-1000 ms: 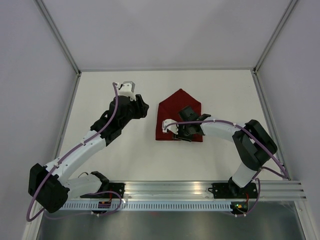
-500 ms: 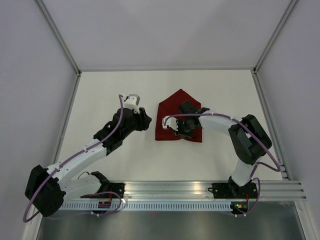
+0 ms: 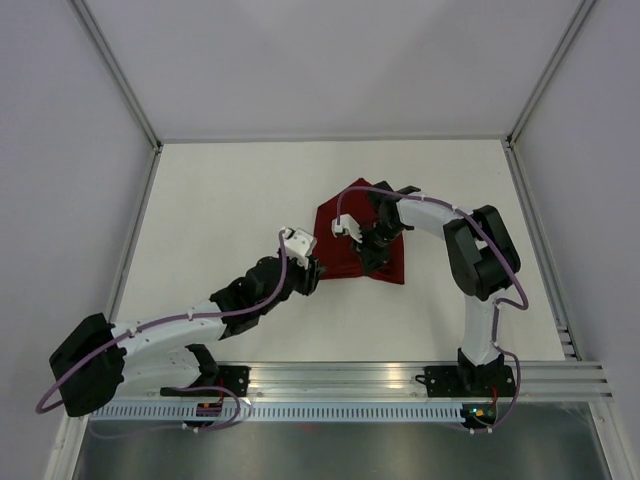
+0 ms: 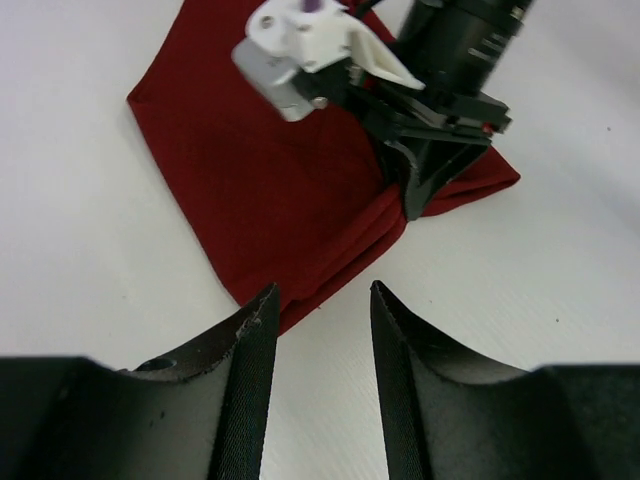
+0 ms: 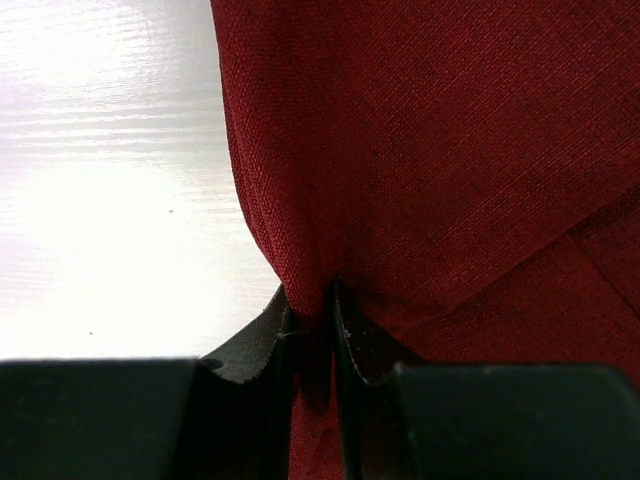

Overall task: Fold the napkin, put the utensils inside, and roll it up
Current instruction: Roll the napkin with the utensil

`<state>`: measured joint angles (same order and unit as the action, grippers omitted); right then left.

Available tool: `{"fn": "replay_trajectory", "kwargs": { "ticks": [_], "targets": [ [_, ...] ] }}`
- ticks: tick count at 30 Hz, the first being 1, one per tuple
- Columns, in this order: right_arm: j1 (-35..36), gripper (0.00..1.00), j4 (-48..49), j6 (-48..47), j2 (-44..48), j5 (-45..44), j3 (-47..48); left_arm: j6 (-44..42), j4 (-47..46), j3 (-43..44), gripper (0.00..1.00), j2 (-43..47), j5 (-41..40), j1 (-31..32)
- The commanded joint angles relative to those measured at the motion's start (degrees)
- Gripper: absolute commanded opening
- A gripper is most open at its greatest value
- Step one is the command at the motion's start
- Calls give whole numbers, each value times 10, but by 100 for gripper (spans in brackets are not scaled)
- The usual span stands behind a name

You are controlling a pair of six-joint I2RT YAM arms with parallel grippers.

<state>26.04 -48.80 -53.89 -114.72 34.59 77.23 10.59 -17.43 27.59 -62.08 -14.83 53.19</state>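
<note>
The table (image 3: 220, 200) is unchanged, but the left arm (image 3: 180, 320) has been swung across it: a second ago it was stretched toward the far left, and now it is laid low and brought in at the napkin's near left corner. The right arm (image 3: 470, 250) has been drawn up and folded tighter over the cloth.

The napkin (image 3: 328, 250) (image 4: 270, 190) (image 5: 420, 130) lies at mid-table, already folded, one point aimed at the far side and a straight doubled edge nearest the arms. Its outline has barely been disturbed.

The right gripper (image 3: 372, 262) (image 4: 410, 205) (image 5: 312, 300) is clamped on that near edge, and a ridge of cloth is pinched tight between its fingers. The left gripper (image 3: 310, 278) (image 4: 320, 300) is held narrowly parted and is holding nothing, with the corner framed just ahead of its tips. A two-handed grip on the near edge appears to be in preparation, probably for rolling.

No utensil can be seen in any view. Whether it is tucked inside the folds cannot be told.

Bare table is left on the far and left sides of the napkin. Less room is offered on the right, and the rail (image 3: 400, 375) bounds the near side, so a roll away from the arms looks best served.
</note>
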Motion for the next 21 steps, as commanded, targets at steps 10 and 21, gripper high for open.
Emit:
{"fn": "replay_trajectory", "kwargs": {
  "ticks": [10, 21],
  "targets": [
    [-19, 11, -112, -48, -96, -43, 12, -284, -188, 23, 55, -167, -80, 130],
    [-20, 10, -110, -40, -107, -53, 20, -420, -223, 65, 66, -290, 5, 136]
  ]
}}
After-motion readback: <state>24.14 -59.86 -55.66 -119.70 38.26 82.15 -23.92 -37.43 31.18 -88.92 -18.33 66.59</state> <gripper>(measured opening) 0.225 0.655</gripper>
